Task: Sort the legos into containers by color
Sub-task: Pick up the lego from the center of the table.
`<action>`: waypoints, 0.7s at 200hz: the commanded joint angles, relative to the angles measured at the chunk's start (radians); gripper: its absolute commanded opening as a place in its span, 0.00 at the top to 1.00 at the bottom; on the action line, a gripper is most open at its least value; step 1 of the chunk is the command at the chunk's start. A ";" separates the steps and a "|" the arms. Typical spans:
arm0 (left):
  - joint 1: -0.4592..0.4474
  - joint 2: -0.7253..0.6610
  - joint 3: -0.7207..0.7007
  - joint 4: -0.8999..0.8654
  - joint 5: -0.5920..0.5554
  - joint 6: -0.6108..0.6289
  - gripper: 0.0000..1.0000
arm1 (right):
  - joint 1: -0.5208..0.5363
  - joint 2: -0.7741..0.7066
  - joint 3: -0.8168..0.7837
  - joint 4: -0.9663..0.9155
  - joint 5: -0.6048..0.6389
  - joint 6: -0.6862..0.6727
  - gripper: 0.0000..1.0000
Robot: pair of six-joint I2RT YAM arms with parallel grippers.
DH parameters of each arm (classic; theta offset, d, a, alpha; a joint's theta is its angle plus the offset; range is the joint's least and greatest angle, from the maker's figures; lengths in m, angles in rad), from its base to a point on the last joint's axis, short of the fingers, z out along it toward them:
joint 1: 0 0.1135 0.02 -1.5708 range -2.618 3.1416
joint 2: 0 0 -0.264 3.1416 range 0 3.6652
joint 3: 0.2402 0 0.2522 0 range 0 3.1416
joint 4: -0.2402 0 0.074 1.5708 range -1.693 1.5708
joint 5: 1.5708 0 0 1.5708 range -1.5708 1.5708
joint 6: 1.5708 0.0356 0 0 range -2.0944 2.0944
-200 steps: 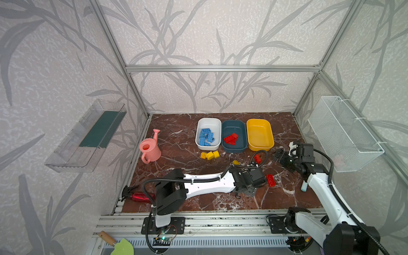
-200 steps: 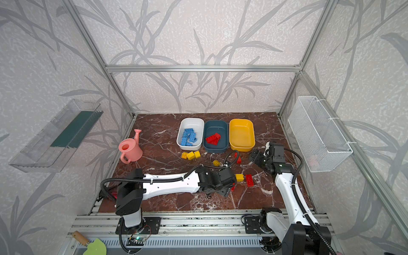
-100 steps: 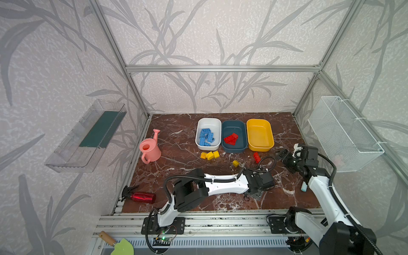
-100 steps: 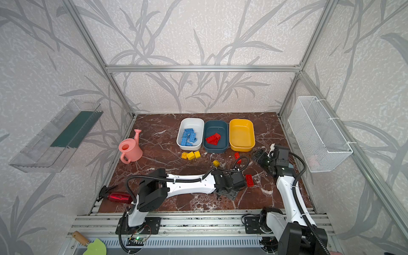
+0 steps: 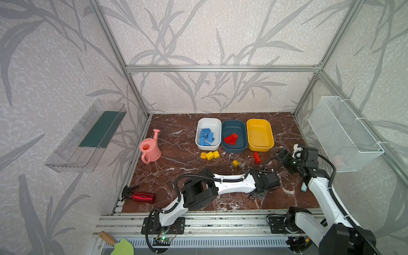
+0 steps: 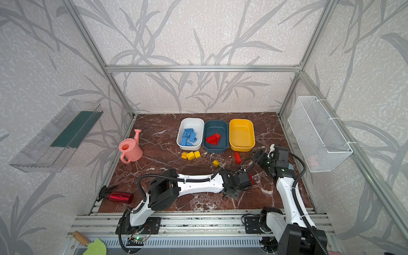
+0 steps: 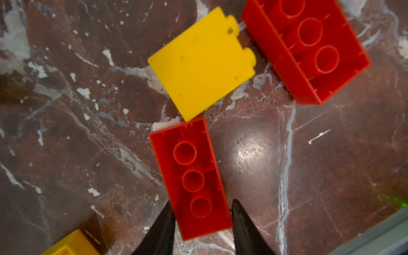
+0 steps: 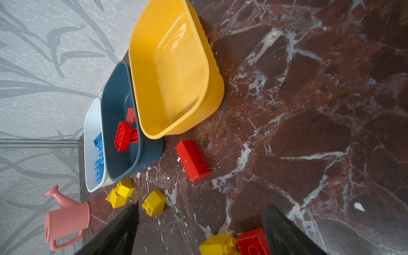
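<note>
In the left wrist view my left gripper is closing on a red oblong lego that lies studs-down on the marble. A yellow lego touches its far end and a second upturned red lego lies beyond. My right gripper hangs open and empty near the table's right side. In both top views the white container holds blue legos, the teal container holds red legos, and the yellow container is bare.
Loose on the table are three yellow legos, a single yellow lego and a red lego. A pink watering can and a red spray bottle stand at the left. A mesh basket hangs on the right wall.
My left arm has reached further right over the red lego, and its jaws are closing from wide open onto it. The right arm has drawn back slightly, still open.
</note>
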 commanded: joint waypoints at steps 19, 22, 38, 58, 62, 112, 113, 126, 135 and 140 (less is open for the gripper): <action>0.008 0.003 0.018 -0.034 -0.013 0.009 0.68 | -0.003 -0.036 -0.012 0.011 -0.018 -0.006 0.11; 0.009 -0.001 0.018 -0.034 -0.014 0.009 0.68 | -0.002 -0.038 -0.012 0.013 -0.019 -0.006 0.11; 0.015 -0.018 0.012 -0.038 -0.022 0.012 0.69 | -0.002 -0.040 -0.013 0.014 -0.025 -0.008 0.11; 0.031 -0.055 0.002 -0.045 -0.040 0.012 0.69 | -0.001 -0.040 -0.015 0.022 -0.043 -0.010 0.11; 0.033 -0.066 0.000 -0.048 -0.043 0.014 0.69 | -0.001 -0.038 -0.017 0.023 -0.046 -0.011 0.12; 0.101 -0.220 -0.043 -0.051 -0.060 0.060 0.69 | 0.018 -0.035 -0.040 0.083 -0.099 0.002 0.12; 0.104 -0.223 -0.044 -0.051 -0.060 0.061 0.69 | 0.019 -0.036 -0.041 0.085 -0.099 0.002 0.12; 0.130 -0.257 -0.042 -0.064 -0.058 0.081 0.69 | 0.034 -0.038 -0.041 0.089 -0.091 -0.005 0.13; 0.154 -0.278 -0.035 -0.073 -0.064 0.096 0.69 | 0.044 -0.038 -0.038 0.088 -0.087 -0.010 0.13; 0.168 -0.286 -0.031 -0.080 -0.069 0.104 0.69 | 0.051 -0.037 -0.036 0.088 -0.086 -0.013 0.13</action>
